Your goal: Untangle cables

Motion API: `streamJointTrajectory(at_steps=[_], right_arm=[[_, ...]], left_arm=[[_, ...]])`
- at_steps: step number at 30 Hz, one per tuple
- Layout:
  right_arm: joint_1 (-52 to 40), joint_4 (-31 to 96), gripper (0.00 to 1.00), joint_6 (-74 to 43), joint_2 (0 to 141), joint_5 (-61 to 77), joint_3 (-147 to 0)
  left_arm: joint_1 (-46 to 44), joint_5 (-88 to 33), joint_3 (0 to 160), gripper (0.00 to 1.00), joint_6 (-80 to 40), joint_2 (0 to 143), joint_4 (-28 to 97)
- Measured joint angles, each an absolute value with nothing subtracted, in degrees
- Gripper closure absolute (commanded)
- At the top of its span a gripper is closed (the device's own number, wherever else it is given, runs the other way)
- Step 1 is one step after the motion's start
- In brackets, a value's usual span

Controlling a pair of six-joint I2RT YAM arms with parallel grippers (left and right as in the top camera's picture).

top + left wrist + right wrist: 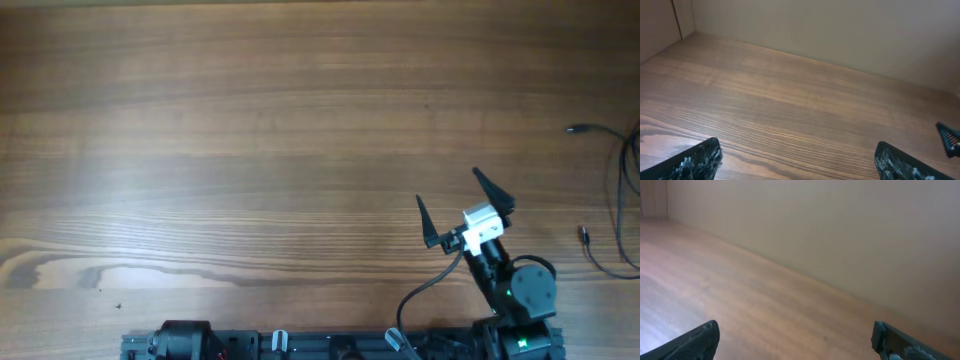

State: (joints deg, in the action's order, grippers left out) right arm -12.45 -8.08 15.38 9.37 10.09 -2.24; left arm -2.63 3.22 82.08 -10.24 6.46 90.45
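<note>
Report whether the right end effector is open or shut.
Open. The right end effector has its fingers spread wide in the overhead and right wrist views, with only bare table between them.

Overhead view: even, diffuse light; sharp focus; soft sheen on the table [250,120]; weak shadows. Left wrist view: dimmer, slightly soft. Right wrist view: hazy, possibly motion-blurred; right gripper [795,329] in focus, table behind it blurred.

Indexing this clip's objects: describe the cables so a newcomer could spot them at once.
On the wooden table seen from overhead, go to the far right edge, beyond the right gripper with its open jaws. The cables lie there as thin black strands, partly cut off by the frame. Tiny plug ends and their thinness set them apart from the thicker arm cable.
</note>
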Motion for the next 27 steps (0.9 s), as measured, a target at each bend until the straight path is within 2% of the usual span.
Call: streamJointTrajectory(at_steps=[8,13,18,27], right_arm=[[-12.45,-0.21,0.00,15.07,9.37,6.72,-0.45],[-12.45,0.03,0.00,6.15,9.72,4.21,-0.45],[-12.45,0.05,0.00,1.50,13.91,3.77,-0.45],[-12.45,0.08,0.00,0.60,23.77,3.77,-0.45]], left_arm=[[-2.63,3.60,82.06,0.00,-10.24,6.46,91.24],[-2.63,3.60,82.08,0.00,-10.24,6.46,91.33],[-2.63,3.60,82.08,0.00,-10.24,6.46,92.07],[-2.63,3.60,82.08,0.00,-10.24,6.46,92.62]])
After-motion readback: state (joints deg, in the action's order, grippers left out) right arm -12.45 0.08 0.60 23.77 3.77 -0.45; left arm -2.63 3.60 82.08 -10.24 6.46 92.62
